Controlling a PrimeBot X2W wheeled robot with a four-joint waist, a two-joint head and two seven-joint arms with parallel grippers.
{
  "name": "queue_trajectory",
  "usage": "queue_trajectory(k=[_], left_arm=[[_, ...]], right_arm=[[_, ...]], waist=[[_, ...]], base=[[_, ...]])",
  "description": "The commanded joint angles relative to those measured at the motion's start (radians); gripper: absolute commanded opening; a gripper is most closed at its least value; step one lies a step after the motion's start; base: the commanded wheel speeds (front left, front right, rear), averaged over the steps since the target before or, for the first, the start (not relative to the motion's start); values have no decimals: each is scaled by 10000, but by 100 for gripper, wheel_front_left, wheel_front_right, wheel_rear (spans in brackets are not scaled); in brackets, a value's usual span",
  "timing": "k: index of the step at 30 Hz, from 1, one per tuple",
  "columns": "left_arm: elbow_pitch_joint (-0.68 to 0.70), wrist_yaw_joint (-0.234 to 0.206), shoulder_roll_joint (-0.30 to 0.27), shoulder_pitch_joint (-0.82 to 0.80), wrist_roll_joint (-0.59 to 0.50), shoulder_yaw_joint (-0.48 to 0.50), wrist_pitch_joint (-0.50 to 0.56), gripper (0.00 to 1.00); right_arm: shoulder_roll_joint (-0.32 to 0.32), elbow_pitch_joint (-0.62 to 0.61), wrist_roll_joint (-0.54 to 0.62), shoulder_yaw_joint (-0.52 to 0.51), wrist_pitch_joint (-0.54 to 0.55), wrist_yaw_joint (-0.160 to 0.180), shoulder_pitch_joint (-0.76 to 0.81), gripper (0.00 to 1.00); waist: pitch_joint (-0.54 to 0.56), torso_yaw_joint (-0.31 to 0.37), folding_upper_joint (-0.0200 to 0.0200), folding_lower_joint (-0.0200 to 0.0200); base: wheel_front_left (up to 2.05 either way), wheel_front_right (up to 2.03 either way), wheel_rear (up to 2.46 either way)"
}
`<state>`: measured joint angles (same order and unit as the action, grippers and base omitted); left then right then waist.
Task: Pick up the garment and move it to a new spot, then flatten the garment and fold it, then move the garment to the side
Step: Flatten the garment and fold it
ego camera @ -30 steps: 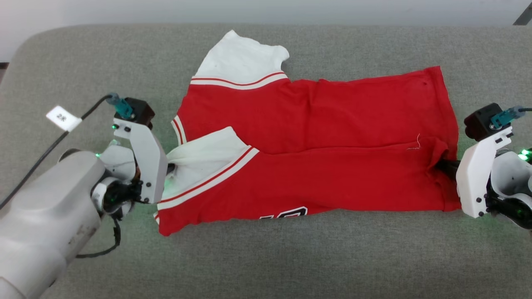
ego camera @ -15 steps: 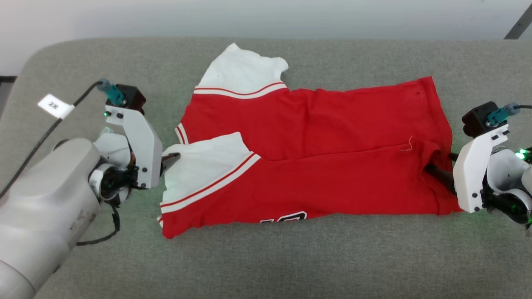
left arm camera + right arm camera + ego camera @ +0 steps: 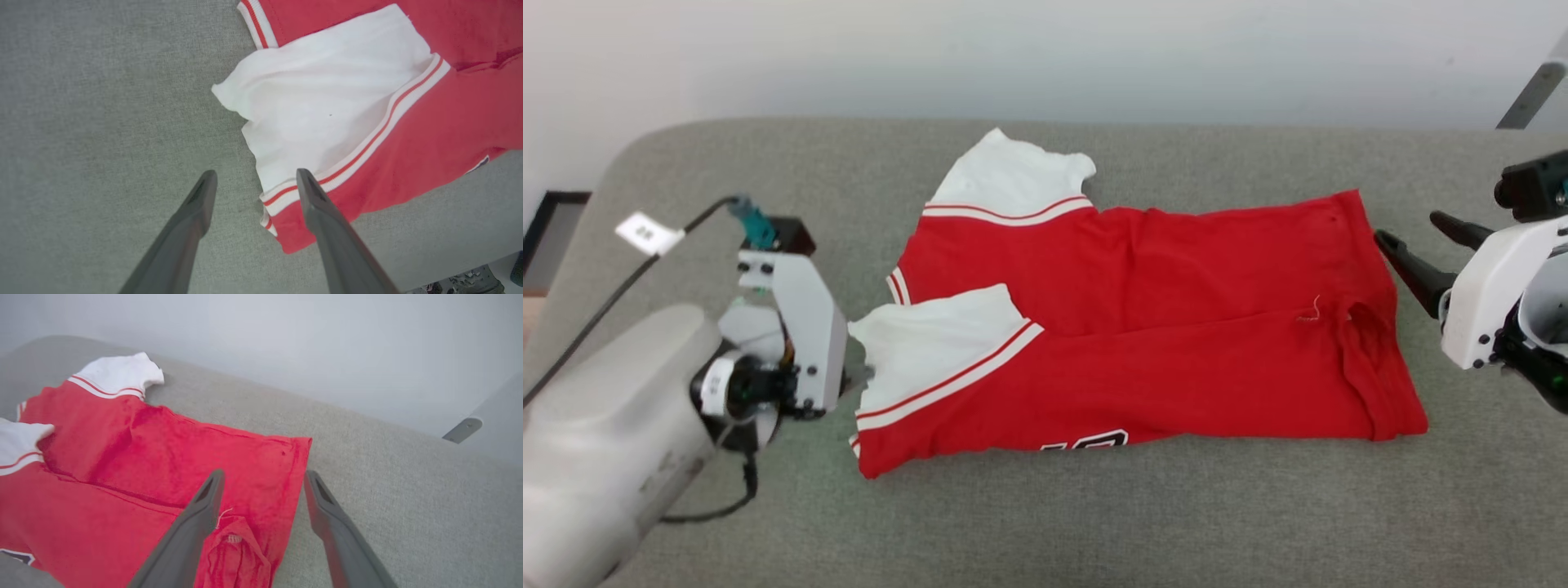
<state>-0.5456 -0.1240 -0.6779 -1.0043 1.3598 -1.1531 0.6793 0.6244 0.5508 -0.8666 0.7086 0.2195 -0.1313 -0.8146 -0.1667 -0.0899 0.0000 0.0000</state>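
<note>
The garment [image 3: 1143,327] lies on a desk [image 3: 1045,523] covered in grey fabric, folded along its length, so the near half rests over the far half and plain red cloth faces up. A little black lettering with white outline [image 3: 1086,441] shows at its near edge. One white sleeve [image 3: 1013,175] sticks out at the far side of its collar end, and the second white sleeve [image 3: 931,343] lies on the upper layer. At the hem end the cloth is rumpled into a small bump [image 3: 1364,327]. The left claw [image 3: 253,177] is just beside the second sleeve, its fingers spread with nothing between them; one fingertip [image 3: 304,179] is over the striped trim, but I cannot tell if it touches. The right claw [image 3: 1409,229] is just beyond the hem end, also spread wide and empty, apart from the cloth.
</note>
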Motion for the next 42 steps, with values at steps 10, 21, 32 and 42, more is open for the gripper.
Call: queue_trajectory(k=[10, 21, 32, 42], left_arm=[[1483, -974, -700, 1217, 471, -88, 247, 100], [1046, -753, -600, 1991, 691, -13, -353, 100], [-228, 112, 27, 2113, 875, -26, -451, 0], [-950, 614, 405, 1526, 680, 92, -669, 0]], right_arm=[[-457, -1172, 1112, -2423, -968, 11, 1579, 100], [-1392, -4020, 2795, -5735, 532, 11, 4047, 100], [-2443, -6454, 3559, -7357, 3501, 10, 5795, 100], [-2817, -5994, 3692, -7286, 5693, 10, 5446, 100]], waist=[[540, 414, 0, 0], [324, 845, 0, 0], [76, 919, 0, 0], [-367, 620, 0, 0]], base=[[0, 0, 0], [0, 0, 0], [0, 0, 0], [0, 0, 0]])
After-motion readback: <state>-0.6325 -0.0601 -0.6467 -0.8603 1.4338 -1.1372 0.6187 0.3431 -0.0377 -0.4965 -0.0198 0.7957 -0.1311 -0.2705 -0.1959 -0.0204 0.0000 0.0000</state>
